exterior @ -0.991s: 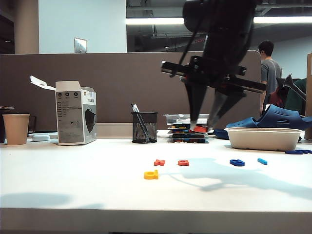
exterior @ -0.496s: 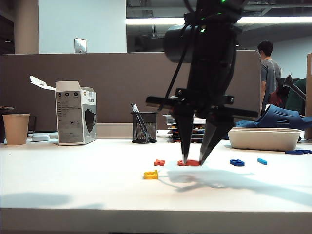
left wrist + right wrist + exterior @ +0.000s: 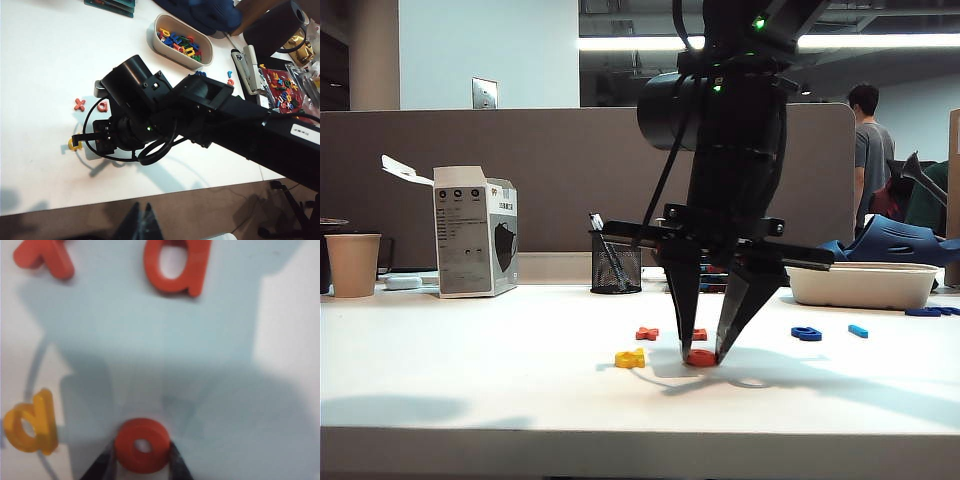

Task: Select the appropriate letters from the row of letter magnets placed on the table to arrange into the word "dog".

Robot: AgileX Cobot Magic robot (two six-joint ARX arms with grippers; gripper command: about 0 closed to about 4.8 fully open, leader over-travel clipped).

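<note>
Two black fingers of the right gripper [image 3: 701, 356] pinch the red ring letter [image 3: 143, 445] on the white table [image 3: 470, 380], with the yellow letter [image 3: 630, 358] at its nine o'clock. The left gripper [image 3: 145, 220] is closed.

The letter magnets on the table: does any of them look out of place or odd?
Nothing looks damaged or spilled. The right gripper holds the red ring letter beside the yellow letter, in front of the row. The left gripper's fingertips are in view.
</note>
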